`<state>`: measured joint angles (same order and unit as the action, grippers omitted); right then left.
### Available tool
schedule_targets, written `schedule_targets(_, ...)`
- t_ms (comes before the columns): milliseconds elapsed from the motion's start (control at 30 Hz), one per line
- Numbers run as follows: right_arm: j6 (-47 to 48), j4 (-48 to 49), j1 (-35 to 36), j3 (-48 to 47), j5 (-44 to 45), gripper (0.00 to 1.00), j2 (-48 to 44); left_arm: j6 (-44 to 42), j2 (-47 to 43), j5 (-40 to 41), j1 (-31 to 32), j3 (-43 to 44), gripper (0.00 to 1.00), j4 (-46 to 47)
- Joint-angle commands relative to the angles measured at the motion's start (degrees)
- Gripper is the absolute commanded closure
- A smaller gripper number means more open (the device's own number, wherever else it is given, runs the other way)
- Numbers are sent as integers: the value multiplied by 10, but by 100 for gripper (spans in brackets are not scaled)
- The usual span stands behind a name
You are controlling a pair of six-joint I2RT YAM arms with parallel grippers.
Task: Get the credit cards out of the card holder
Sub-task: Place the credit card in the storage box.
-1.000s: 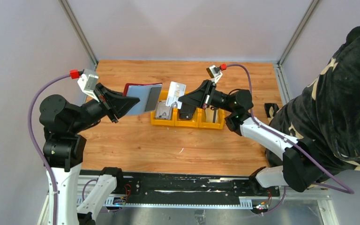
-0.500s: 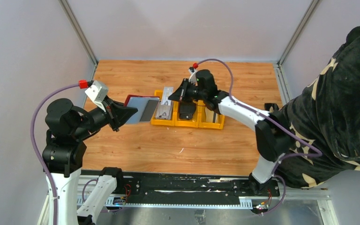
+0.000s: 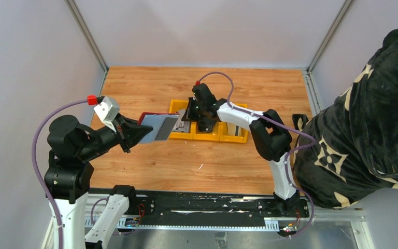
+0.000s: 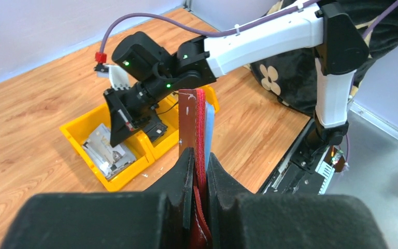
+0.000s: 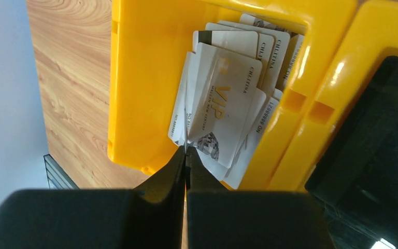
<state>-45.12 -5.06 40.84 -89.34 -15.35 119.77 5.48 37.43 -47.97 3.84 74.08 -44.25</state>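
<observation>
The card holder (image 3: 154,128) hangs open above the table, left of the bin, showing a dark red edge and grey-blue lining. My left gripper (image 3: 136,133) is shut on its near end. In the left wrist view the card holder (image 4: 197,119) stands edge-on between the jaws of my left gripper (image 4: 199,161). My right gripper (image 5: 185,151) is shut on one credit card (image 5: 185,104), seen edge-on as a thin line. It hangs low over the left compartment, where several pale credit cards (image 5: 223,104) lie stacked. From above, my right gripper (image 3: 189,115) points down into that compartment.
The yellow three-compartment bin (image 3: 241,139) sits mid-table; its middle compartment holds a dark object (image 3: 205,124). A dark patterned blanket (image 3: 373,114) is at the right edge. Metal frame posts stand at the back corners.
My right arm swung left and down, bringing its card from above the bin into the left compartment. The left gripper drifted slightly nearer and lower with the card holder.
</observation>
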Motion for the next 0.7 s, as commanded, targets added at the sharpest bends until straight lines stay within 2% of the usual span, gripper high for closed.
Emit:
schedule_targets(0,11,-23,18,-40,20,100,26,-9,-9,-27,-1,1,96,-1)
schedule_targets(133,11,-40,27,-70,23,99,50,-11,-13,-31,-1,5,96,-2)
schedule_targets(267,12,-61,30,-79,38,86,50,-20,-14,-34,-1,8,96,-8)
schedule_targets(400,20,-76,32,-71,58,61,15,-29,-13,-41,-1,6,96,-13)
schedule_targets(467,35,-81,35,-67,72,51,-11,-34,-12,-44,-1,7,96,-13)
schedule_targets(533,61,-85,37,-70,75,46,-39,-38,-11,-48,-1,8,96,-13)
schedule_targets(633,122,-136,37,-115,55,38,-73,-69,-11,-70,-1,4,95,-24)
schedule_targets(667,146,-151,38,-129,48,29,-85,-86,-14,-76,-1,-2,95,-28)
